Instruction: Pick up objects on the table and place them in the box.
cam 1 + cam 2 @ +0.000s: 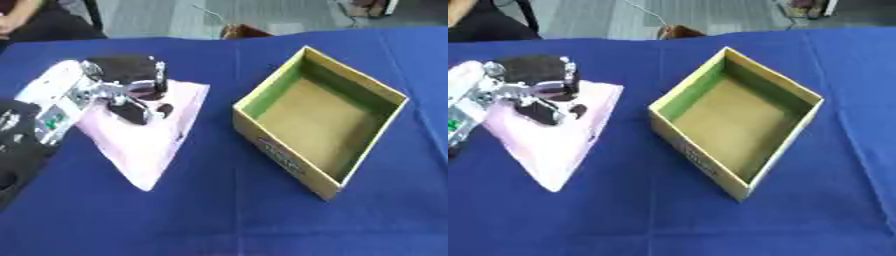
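**Left hand holds up the pink thing beside the box**

A blue cloth covers the table. On it stands 1 open box. The box is yellow outside, green on its inside walls, and brown on the bottom. Nothing can be seen inside it. It sits turned, so 1 corner points toward the robot.

To the left of the box hangs a flat pink thing. It looks like a soft pack or a folded sheet, with 1 pointed end toward the robot. It is near the box but does not touch it; a strip of blue cloth shows between them.

The robot's left hand comes in from the left side, at the end of a silver and white arm. The hand is black with shiny parts. It holds the far end of the pink thing. Its fingers bend down onto the pink top, and the dark tips touch it. It is hard to see if the fingers go under the edge, but the hand grips the pink thing. The pink thing is held up above the cloth.

The right hand is not seen in either view.
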Controlling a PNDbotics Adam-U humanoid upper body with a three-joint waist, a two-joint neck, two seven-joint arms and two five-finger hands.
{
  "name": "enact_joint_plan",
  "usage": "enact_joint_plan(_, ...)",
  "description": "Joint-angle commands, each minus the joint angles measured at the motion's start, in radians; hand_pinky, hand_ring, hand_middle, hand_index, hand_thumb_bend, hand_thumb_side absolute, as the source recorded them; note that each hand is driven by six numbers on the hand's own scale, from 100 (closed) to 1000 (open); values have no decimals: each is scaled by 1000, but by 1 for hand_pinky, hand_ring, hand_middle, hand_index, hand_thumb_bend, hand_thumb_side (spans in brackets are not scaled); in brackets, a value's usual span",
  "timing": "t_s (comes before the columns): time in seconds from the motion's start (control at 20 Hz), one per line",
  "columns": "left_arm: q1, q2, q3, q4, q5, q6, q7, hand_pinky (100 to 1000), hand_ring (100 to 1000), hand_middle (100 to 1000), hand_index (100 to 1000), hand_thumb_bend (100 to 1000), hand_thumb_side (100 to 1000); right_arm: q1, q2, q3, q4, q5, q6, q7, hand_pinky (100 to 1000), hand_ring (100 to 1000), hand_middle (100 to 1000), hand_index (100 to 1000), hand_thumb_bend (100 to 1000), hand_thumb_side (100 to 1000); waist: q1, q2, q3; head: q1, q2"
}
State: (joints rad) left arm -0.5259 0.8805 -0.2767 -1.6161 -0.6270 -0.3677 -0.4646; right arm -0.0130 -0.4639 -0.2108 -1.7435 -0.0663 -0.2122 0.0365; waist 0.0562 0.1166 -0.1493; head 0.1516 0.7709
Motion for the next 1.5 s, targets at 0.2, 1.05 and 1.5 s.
enact_joint_plan(0.2, -31, 62, 22, -71, 85, 25, -39, 100, 100, 100, 103, 100, 248, 2, -37, -11, -10, 5, -1, -1, 489, 610, 802, 923, 605, 767, -2, -17, -1, -6, -1)
enact_joint_plan(1.05, -173, -17, -16, -91, 174, 14, -92, 100, 100, 100, 101, 100, 251, 0, -39, -7, -9, 2, 0, 2, 489, 610, 802, 923, 605, 765, -2, -20, -6, -2, -1)
enact_joint_plan(1.5, -389, -174, -108, -63, 232, -21, -174, 100, 100, 100, 101, 100, 254, -15, -35, 6, -7, -6, -1, 16, 490, 610, 802, 923, 605, 766, -6, -22, -38, 24, -1)
